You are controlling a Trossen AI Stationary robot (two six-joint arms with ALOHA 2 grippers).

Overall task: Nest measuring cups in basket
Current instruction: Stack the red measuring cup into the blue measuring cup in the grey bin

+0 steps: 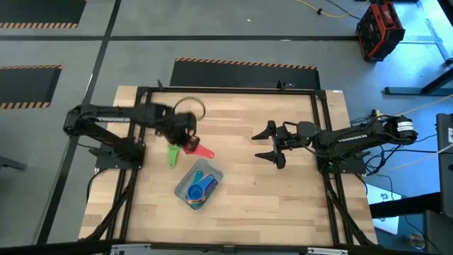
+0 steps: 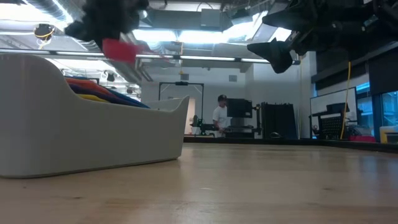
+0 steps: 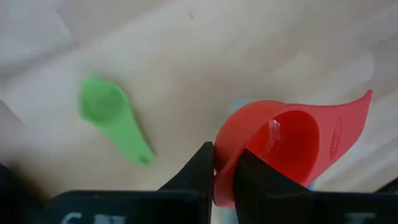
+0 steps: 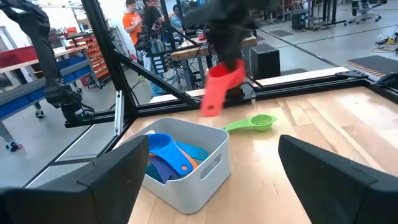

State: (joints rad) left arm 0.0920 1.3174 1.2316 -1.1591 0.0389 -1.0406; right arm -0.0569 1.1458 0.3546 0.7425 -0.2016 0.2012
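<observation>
Red measuring cup point(image 3: 292, 146): thin, stiff, glossy plastic, likely light and slippery, best pinched at rim or handle; scoop-shaped bowl, short handle; clamped by its rim in the left gripper point(image 3: 224, 171), aloft over the desk point(image 1: 283, 191); green cup point(image 3: 112, 124) below; basket point(image 1: 212, 172) beyond; right gripper point(image 1: 272, 145) agape, well apart.

The wooden table point(image 1: 283, 205) has a pale plank top inside a black metal frame point(image 1: 226, 91). It stands on a grey floor marked with hazard-striped mats point(image 1: 244, 65). A red and black crate point(image 1: 380, 28) sits on the floor beyond the far right corner. In the room behind, a person in a white shirt point(image 2: 219, 116) stands at a workbench, and a person in an orange shirt point(image 4: 132, 23) stands near shelving.
</observation>
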